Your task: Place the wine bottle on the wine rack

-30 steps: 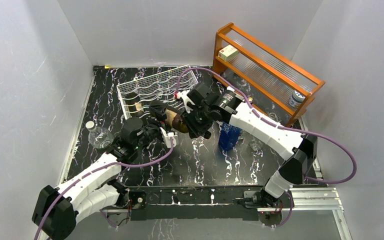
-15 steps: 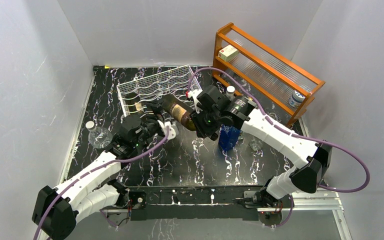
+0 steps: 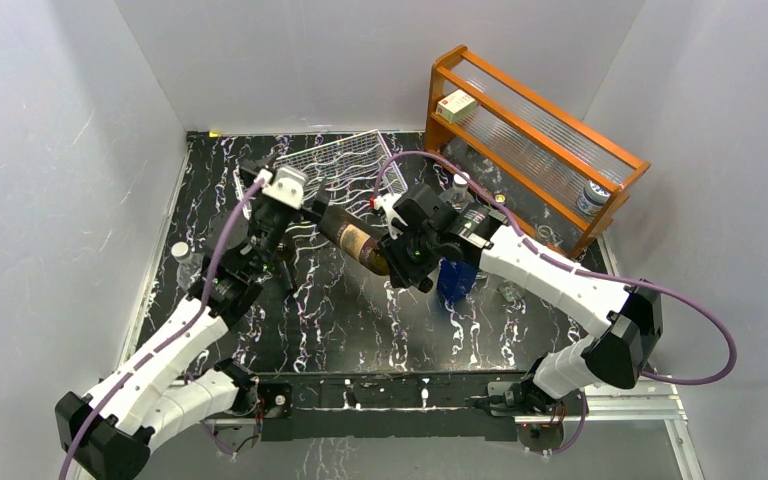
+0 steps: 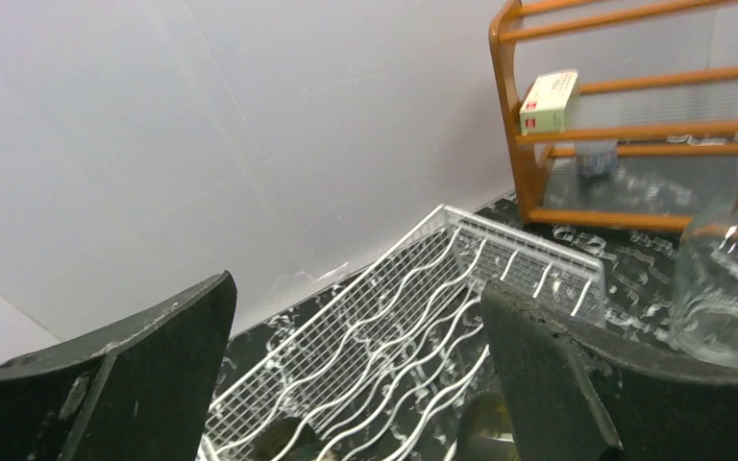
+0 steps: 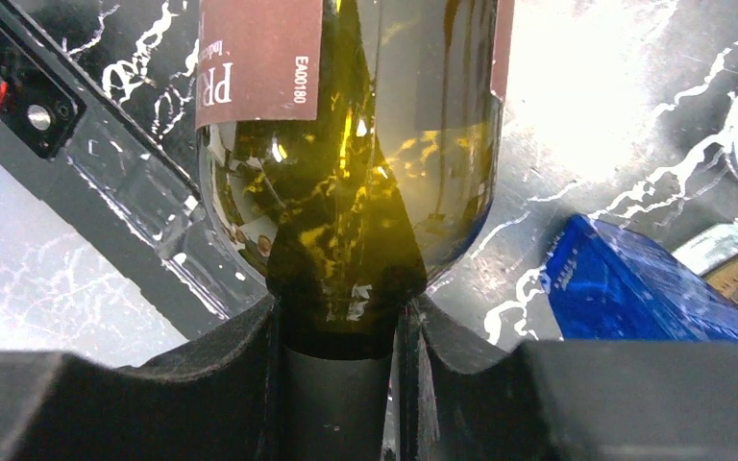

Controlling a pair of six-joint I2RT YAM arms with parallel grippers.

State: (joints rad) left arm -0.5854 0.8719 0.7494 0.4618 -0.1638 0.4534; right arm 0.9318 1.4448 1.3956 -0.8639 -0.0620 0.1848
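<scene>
The wine bottle (image 3: 355, 238) is dark green glass with a maroon label. It hangs level above the table, base toward the wine rack. My right gripper (image 3: 400, 262) is shut on its neck. The right wrist view shows the neck between the fingers (image 5: 341, 384) and the body (image 5: 346, 144) beyond them. The wine rack (image 3: 345, 160) is white wire with wavy rods and stands at the back of the table. My left gripper (image 3: 278, 178) is open and empty, raised beside the rack's left part. Its wrist view shows the rack (image 4: 413, 317) between the spread jaws (image 4: 356, 375).
An orange wooden shelf (image 3: 530, 140) at back right holds a small box (image 3: 455, 105) and a jar (image 3: 590, 198). A blue box (image 3: 457, 275) stands under my right arm. Clear bottles stand at the left edge (image 3: 185, 265) and near the shelf (image 3: 460, 183).
My left gripper has left the bottle's base and risen up and back toward the rack. My right gripper still holds the bottle and has shifted it slightly toward the front.
</scene>
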